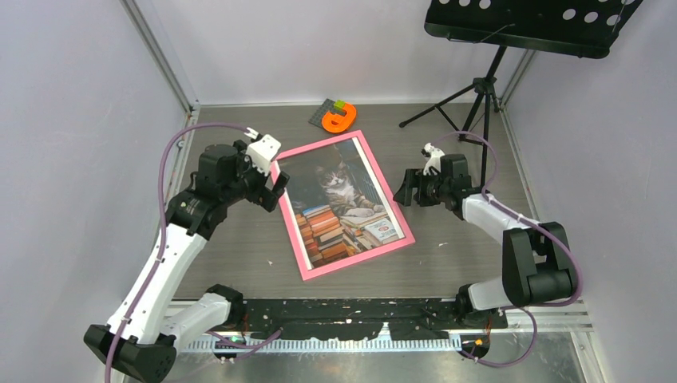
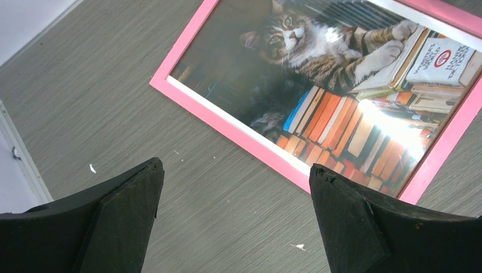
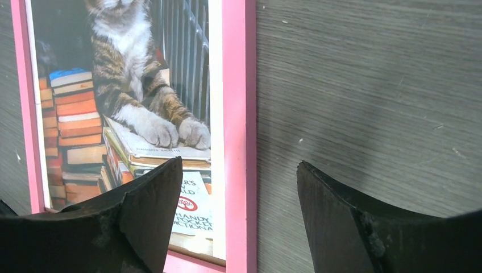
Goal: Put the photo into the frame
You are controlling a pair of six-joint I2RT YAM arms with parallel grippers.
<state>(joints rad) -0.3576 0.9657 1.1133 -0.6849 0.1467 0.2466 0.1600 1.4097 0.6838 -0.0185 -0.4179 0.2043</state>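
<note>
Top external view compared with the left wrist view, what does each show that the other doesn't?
Only the top external view shows both arms, the open right gripper near the frame's right edge, an orange object at the table's far edge, and a black music stand. Only the left wrist view shows fine detail: lettering on a book cover and glare on the pane. Both show the photo lying inside the pink frame and the open left gripper, holding nothing.

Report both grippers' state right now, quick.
Left gripper: open, holding nothing.
Right gripper: open, holding nothing.
</note>
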